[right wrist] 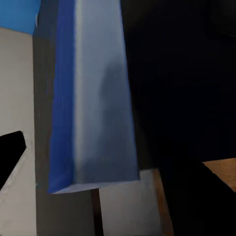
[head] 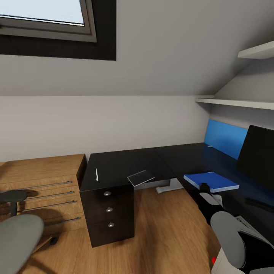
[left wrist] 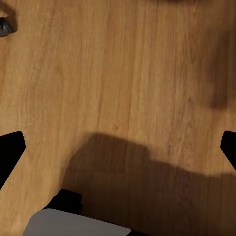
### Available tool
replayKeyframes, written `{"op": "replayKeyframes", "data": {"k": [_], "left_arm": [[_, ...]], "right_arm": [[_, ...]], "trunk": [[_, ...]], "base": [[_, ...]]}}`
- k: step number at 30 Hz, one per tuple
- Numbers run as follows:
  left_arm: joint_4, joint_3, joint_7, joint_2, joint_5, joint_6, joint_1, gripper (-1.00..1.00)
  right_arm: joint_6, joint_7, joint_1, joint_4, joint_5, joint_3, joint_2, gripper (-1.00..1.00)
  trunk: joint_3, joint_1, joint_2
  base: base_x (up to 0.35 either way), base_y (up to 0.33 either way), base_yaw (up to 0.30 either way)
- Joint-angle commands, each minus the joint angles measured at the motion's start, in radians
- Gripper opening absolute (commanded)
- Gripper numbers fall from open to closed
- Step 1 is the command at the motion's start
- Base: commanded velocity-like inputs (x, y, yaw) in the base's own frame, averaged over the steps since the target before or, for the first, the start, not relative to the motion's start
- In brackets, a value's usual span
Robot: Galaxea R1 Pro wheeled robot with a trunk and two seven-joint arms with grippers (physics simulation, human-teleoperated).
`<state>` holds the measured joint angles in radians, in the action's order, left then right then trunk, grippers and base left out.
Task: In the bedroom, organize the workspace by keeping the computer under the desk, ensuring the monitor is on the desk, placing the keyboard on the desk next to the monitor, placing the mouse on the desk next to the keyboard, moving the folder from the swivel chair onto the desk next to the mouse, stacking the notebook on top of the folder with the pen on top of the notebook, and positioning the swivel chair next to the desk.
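The blue folder (head: pixel 211 181) is in the air just above the glossy black desk (head: pixel 125 161), in front of the black monitor (head: pixel 258 156). My right gripper (head: pixel 205 187) hovers at the folder's near edge. In the right wrist view the gripper (right wrist: pixel 110 157) is open, its fingers wide on either side of the folder (right wrist: pixel 93 98) and apart from it. On the desk's left wing lie the white pen (head: pixel 96 174) and the thin grey notebook (head: pixel 140 177), which overhangs the front edge. The grey swivel chair (head: pixel 17 232) stands at the lower left. My left gripper (left wrist: pixel 118 147) hangs open over the wood floor.
A dark three-drawer unit (head: pixel 109 209) carries the desk's left end. A light wooden dresser (head: pixel 42 190) stands to its left. White shelves (head: pixel 236 102) jut from the right wall above a blue panel (head: pixel 224 137). A chair caster (left wrist: pixel 4 27) shows on the floor.
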<state>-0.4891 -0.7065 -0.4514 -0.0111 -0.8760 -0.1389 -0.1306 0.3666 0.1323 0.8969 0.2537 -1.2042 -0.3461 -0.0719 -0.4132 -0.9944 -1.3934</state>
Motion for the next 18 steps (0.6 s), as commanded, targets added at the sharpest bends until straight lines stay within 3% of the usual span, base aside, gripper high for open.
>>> {"op": "replayKeyframes", "data": {"k": [1,18], "left_arm": [[0.0,-0.008,-0.006,0.001,-0.011,-0.007,-0.001,1.0],[0.0,-0.008,-0.006,0.001,-0.011,-0.007,-0.001,1.0]], "right_arm": [[0.003,0.002,0.0,0.001,-0.009,0.004,0.0,1.0],[0.004,0.001,0.0,0.001,-0.009,0.004,0.0,1.0]], "trunk": [[-0.001,0.0,-0.001],[-0.001,0.0,-0.001]], "base": [[0.0,0.0,0.0],[0.0,0.0,0.0]]}}
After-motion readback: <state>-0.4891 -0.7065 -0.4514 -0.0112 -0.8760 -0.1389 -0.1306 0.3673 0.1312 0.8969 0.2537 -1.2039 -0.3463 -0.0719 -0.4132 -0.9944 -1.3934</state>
